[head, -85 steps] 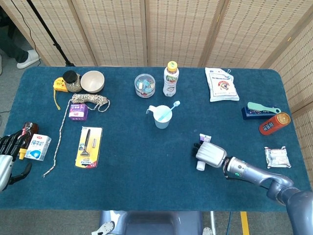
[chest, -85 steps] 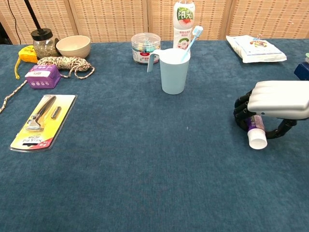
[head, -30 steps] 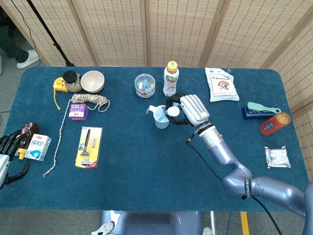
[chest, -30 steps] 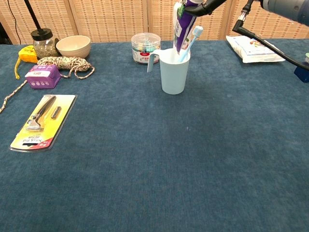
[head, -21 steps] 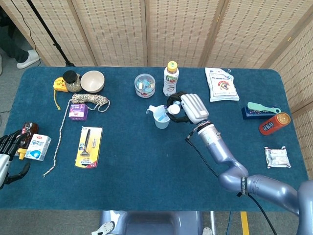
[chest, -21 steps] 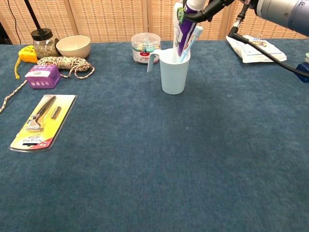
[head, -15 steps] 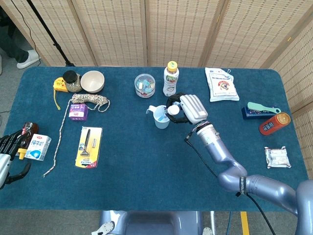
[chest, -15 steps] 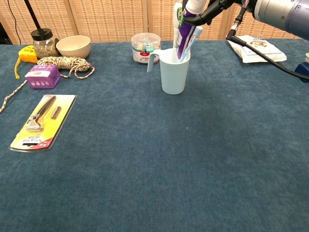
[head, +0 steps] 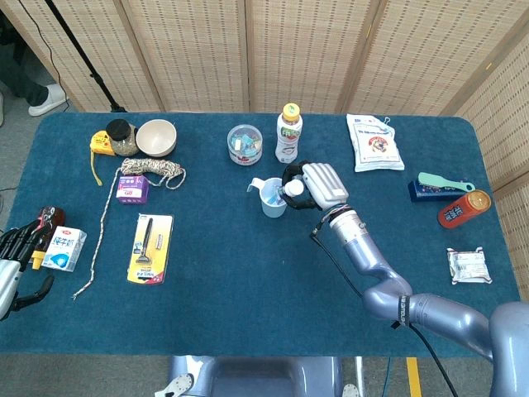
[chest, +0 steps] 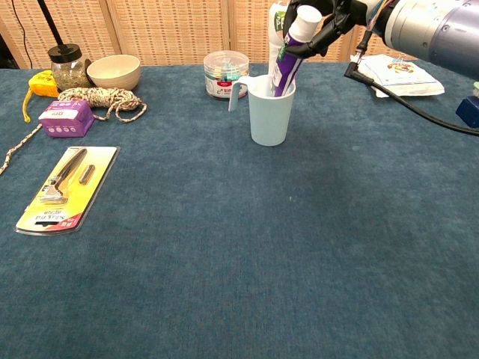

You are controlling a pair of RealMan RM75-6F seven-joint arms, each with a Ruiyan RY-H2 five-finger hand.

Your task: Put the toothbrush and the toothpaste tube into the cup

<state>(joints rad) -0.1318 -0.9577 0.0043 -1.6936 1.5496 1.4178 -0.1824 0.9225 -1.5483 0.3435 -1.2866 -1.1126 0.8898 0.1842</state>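
Just above center of frame, a drink bottle [head: 288, 132] and round tub [head: 245, 145] crowd behind the cup [chest: 269, 109], where my right hand [head: 316, 186] grips the toothpaste tube [chest: 288, 56], now sunk deeper than a moment ago.

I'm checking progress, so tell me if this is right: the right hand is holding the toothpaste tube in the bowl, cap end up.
Not quite. The right hand holds the toothpaste tube in the light blue cup, not the bowl, which stands apart at the table's far left. The chest view shows this; the cap is indeed up.
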